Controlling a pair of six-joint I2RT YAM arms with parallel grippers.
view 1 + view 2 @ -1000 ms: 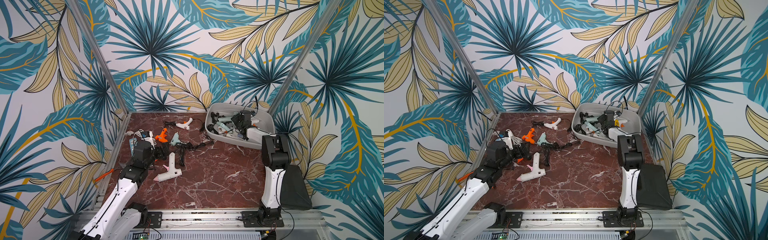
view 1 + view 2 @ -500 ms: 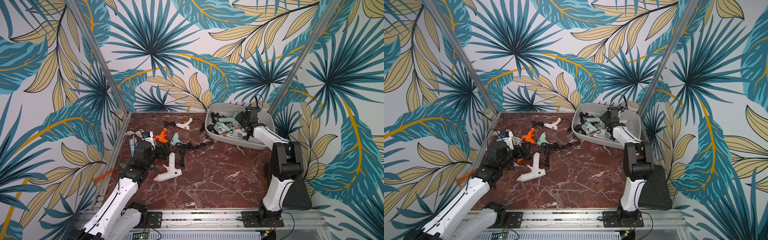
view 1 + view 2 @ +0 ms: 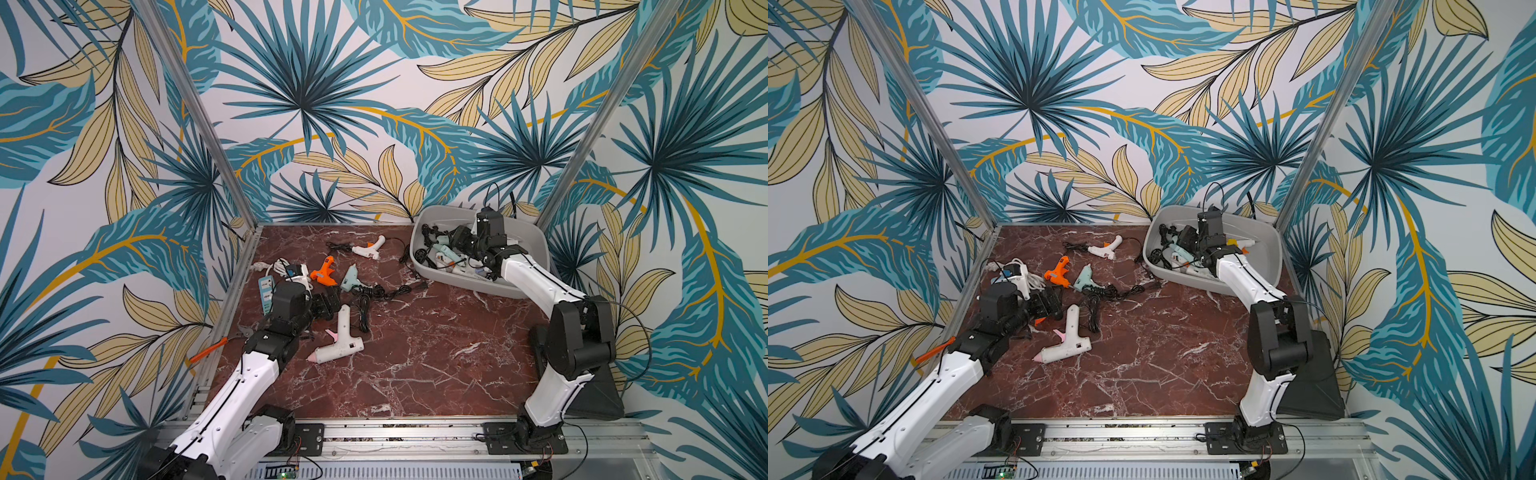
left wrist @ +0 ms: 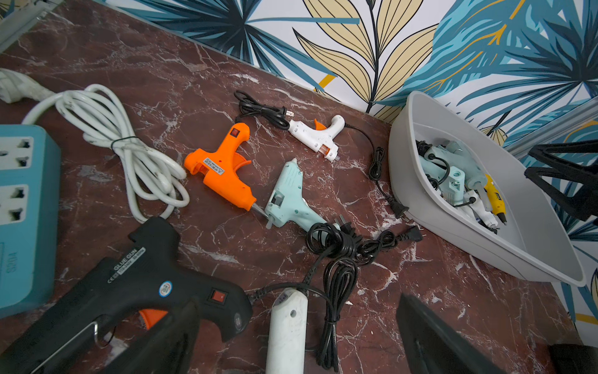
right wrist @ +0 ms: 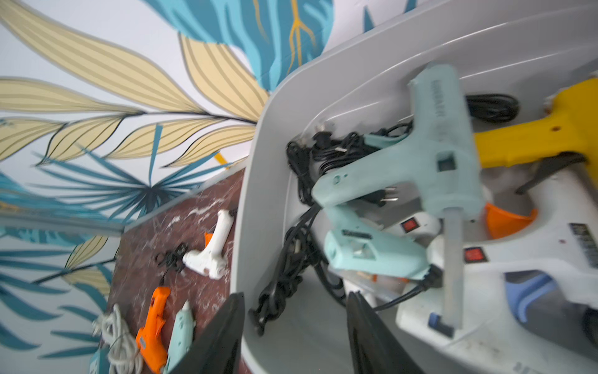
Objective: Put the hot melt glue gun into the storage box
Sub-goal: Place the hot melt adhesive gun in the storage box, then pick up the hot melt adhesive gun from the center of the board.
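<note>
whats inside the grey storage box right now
In the storage box: two pale teal glue guns, a yellow gun, white guns and tangled black cords. Whatever lies beneath that pile is covered.

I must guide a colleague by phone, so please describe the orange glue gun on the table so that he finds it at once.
On the red marble table, look at the side away from the grey storage box. The orange glue gun lies there between a coiled white cable and a pale mint glue gun. It is the only gun with an all-orange body.
</note>
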